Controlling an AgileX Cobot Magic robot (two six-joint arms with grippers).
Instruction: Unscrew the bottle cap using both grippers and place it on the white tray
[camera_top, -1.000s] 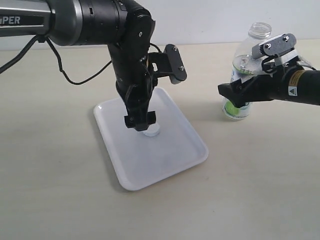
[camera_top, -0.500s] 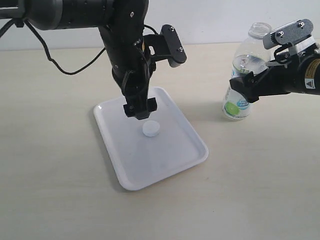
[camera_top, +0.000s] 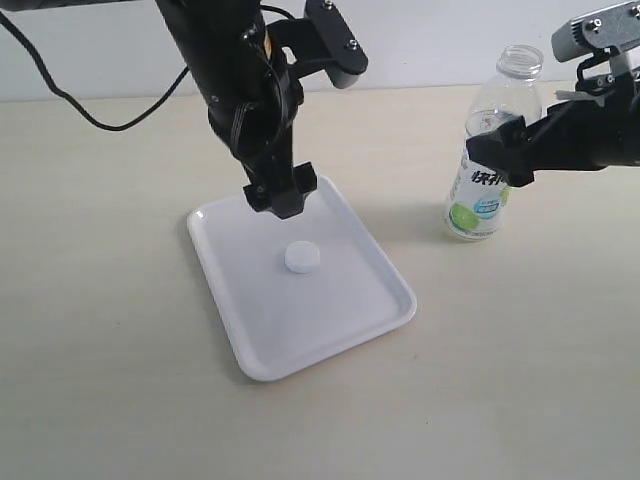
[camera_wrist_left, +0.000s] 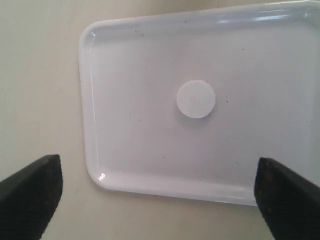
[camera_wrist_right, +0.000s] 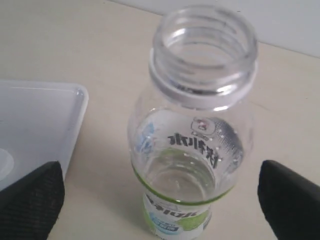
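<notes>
Tray, near rim: the white tray (camera_top: 262, 372) lies flat on the table (camera_top: 110, 390), its near corner well clear of both sets of fingers.
Cap: the bottle cap (camera_top: 302, 257) lies flat on the tray floor, below and just ahead of the left fingers, touching neither; every rim is well apart from it.
Left fingers: the left gripper (camera_top: 283, 195) hangs above the tray's far half, jaws spread wide, holding nothing.
Bottle: the bottle (camera_top: 490, 150) stands upright and uncapped on the table; seen from the right wrist it sits between the two right fingers and a little ahead of the tips, apart from both.
Right fingers: the right gripper (camera_wrist_right: 160, 202) is spread wide, empty.
Task state (judgement): cap is off and on the tray; only clearing away looks left.
Risk 1: a sideways swing of the right fingers would clip the bottle's shoulder and tip it; neck is open, contents cannot be judged.
Risk 2: left fingers dropping or sweeping low would skid the cap or catch the tray's far rim.
Risk 3: the cable (camera_top: 95, 118) behind the left arm hangs slack near the table; could drag.
Open room: straight up for both; bare table outward of each gripper.
</notes>
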